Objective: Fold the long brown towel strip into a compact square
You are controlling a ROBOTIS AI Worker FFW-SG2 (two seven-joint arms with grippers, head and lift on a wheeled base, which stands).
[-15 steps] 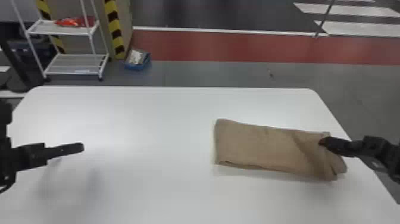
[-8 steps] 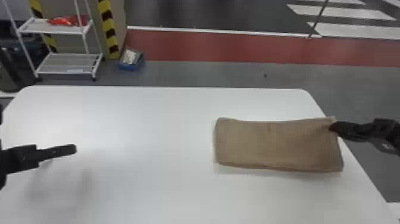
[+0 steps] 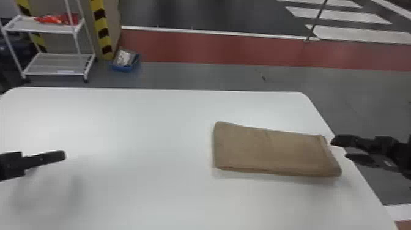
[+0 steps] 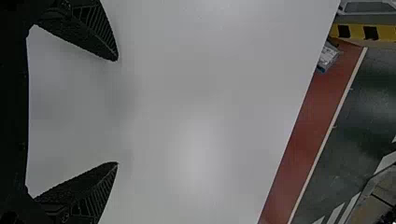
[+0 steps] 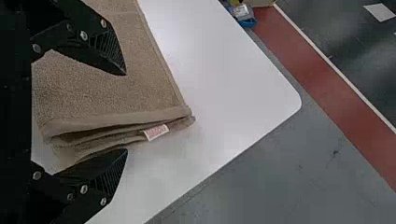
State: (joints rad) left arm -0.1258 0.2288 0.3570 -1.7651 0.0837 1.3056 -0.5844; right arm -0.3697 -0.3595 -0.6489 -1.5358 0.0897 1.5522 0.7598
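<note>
The towel (image 3: 269,150) lay layered but oblong.
A squaring fold seemed left; right fingers (image 5: 107,50) gaped wide by its end, left fingers (image 4: 99,33) wide over the desk (image 3: 137,137).

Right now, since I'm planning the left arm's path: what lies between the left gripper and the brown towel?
Bare white tabletop: the head view shows nothing lying between the left gripper and the folded brown towel.
</note>
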